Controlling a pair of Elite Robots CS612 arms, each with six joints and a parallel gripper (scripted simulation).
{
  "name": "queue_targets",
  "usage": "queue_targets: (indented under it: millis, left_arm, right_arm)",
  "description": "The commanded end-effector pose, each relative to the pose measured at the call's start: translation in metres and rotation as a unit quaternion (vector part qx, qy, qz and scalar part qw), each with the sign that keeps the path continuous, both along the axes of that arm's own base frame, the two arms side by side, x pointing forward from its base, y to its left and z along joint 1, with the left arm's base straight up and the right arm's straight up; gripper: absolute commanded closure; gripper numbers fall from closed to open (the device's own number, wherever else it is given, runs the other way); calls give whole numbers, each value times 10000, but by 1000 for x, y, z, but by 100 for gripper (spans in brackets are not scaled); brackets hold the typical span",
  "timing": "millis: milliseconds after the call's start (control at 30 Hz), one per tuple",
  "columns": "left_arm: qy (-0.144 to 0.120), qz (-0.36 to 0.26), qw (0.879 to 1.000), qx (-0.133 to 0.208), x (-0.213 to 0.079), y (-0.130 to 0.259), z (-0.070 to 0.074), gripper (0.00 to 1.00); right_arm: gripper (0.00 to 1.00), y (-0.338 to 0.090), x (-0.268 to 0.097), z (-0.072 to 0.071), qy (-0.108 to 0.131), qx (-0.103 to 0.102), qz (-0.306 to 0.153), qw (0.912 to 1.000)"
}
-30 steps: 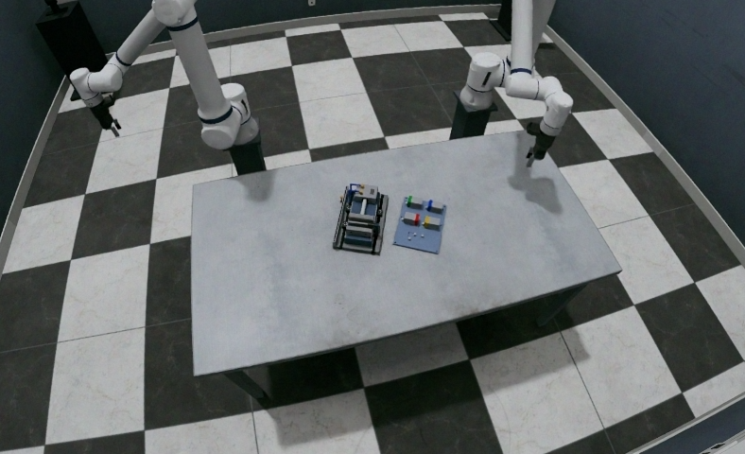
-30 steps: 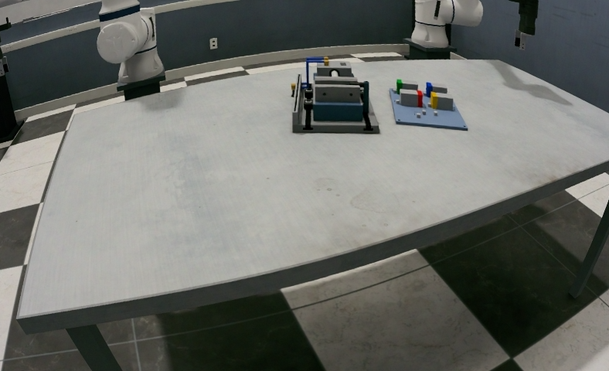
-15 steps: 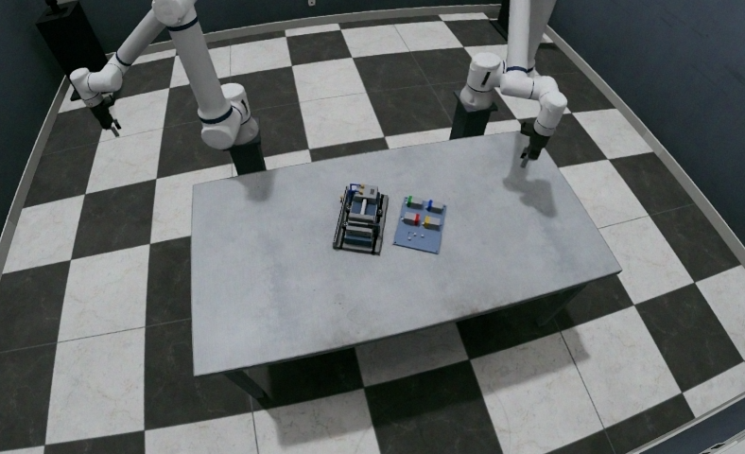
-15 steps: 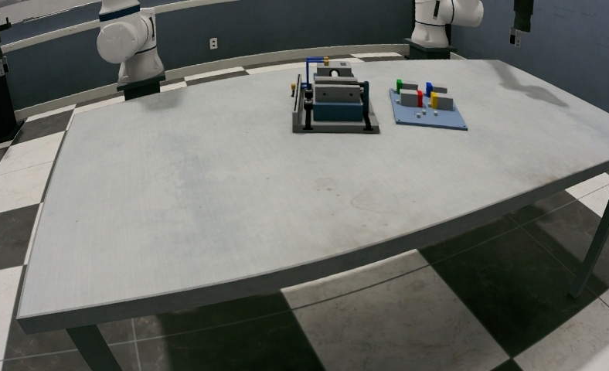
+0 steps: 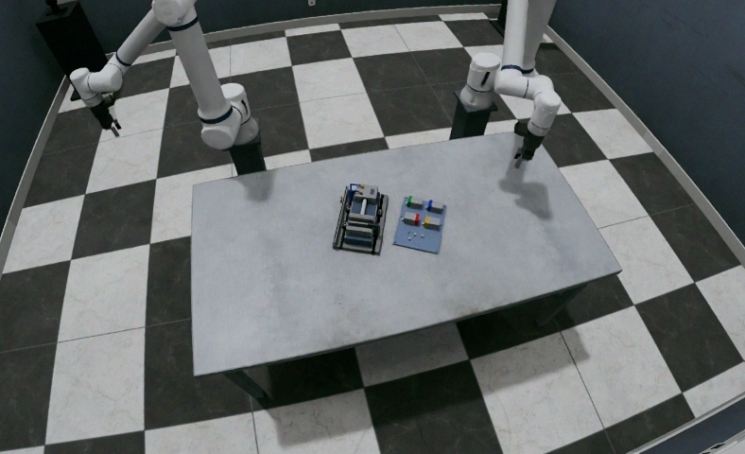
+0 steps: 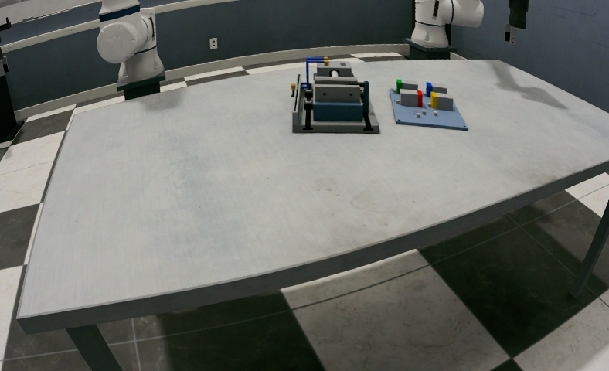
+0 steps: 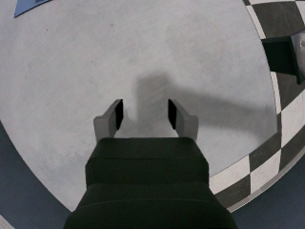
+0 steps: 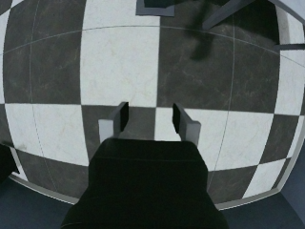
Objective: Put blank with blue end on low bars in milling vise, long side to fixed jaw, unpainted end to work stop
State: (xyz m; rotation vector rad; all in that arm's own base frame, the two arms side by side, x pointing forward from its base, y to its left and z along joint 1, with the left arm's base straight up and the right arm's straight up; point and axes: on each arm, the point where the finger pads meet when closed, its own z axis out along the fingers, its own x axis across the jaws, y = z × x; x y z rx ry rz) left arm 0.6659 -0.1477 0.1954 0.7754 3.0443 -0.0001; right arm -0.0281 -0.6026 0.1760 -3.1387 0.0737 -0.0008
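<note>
The blank with the blue end (image 5: 437,206) (image 6: 439,90) lies on the blue plate (image 5: 416,243) (image 6: 430,121), at its back right, blue end toward the vise. The milling vise (image 5: 359,232) (image 6: 338,93) stands left of the plate, its hose-less end block nearest the top and exterior views; nothing large shows between its jaws. The low bars and work stop are too small to tell. My left gripper (image 5: 523,159) (image 6: 510,36) (image 7: 145,108) is open and empty above the table's back right corner. My right gripper (image 5: 114,129) (image 6: 3,66) (image 8: 150,112) is open and empty over the floor, away from the table.
Green-ended (image 5: 416,202) (image 6: 409,86), red-ended (image 5: 410,220) (image 6: 408,97) and yellow-ended (image 5: 434,223) (image 6: 444,102) blanks share the plate, close to the blue-ended one. Blue hoses (image 6: 314,59) rise at the vise's back left. A plate corner (image 7: 30,6) shows in the left wrist view.
</note>
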Motion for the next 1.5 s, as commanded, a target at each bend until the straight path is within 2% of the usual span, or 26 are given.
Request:
queue_targets:
  millis: [0, 1467]
  left_arm:
    - [-7, 1, 10000, -2, 2, -12, 4, 0]
    - [-7, 1, 10000, -3, 17, -122, 35, 0]
  right_arm:
    - [0, -1, 0, 1, 3, -9, 0, 10000]
    - [0, -1, 0, 1, 3, -9, 0, 10000]
